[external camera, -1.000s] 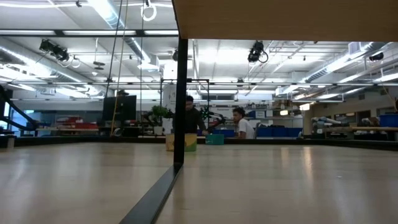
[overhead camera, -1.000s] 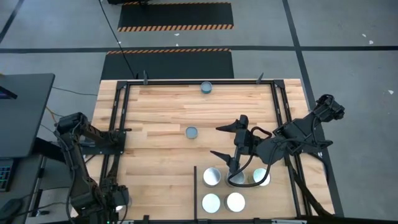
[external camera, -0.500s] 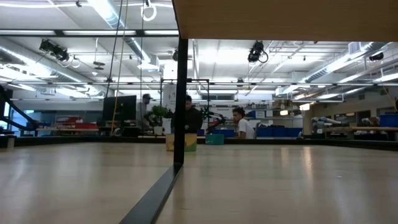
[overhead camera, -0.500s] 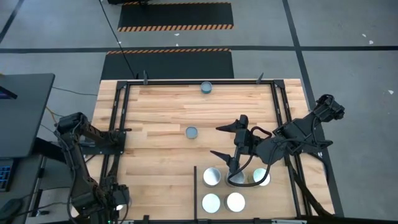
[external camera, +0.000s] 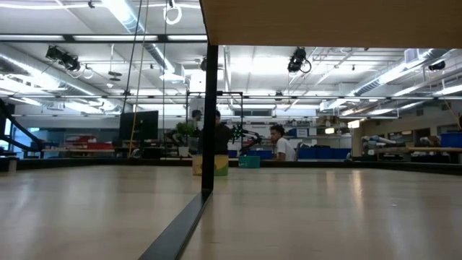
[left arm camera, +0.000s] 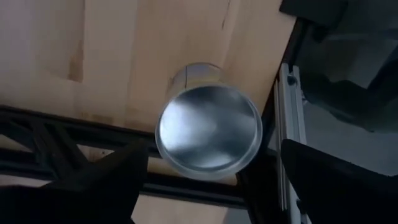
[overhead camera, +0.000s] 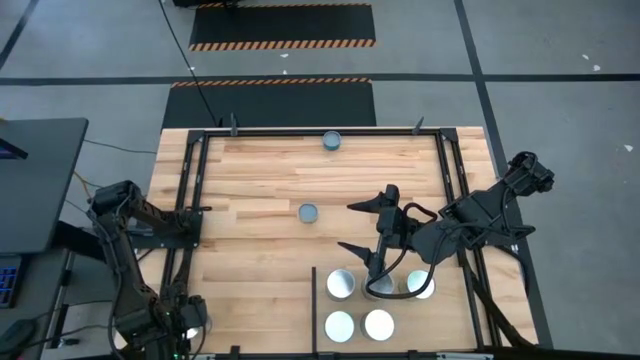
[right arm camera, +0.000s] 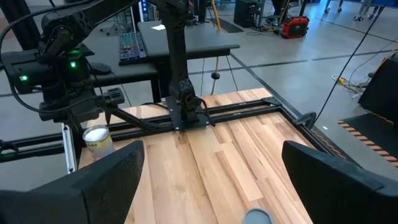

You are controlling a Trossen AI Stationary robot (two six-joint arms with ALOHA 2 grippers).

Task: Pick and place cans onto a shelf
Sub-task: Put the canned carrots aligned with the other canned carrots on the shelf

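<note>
Light-wood table (overhead camera: 260,180) | right gripper (overhead camera: 364,231) spread empty above table | left gripper (left arm camera: 211,180) agape over silver-topped can (left arm camera: 208,127) | advisable: centre, descend, squeeze evenly

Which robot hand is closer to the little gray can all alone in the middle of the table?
The right gripper. It hangs open just to the right of that dull gray can. The left gripper sits far off at the table's near left corner, over another can.
</note>
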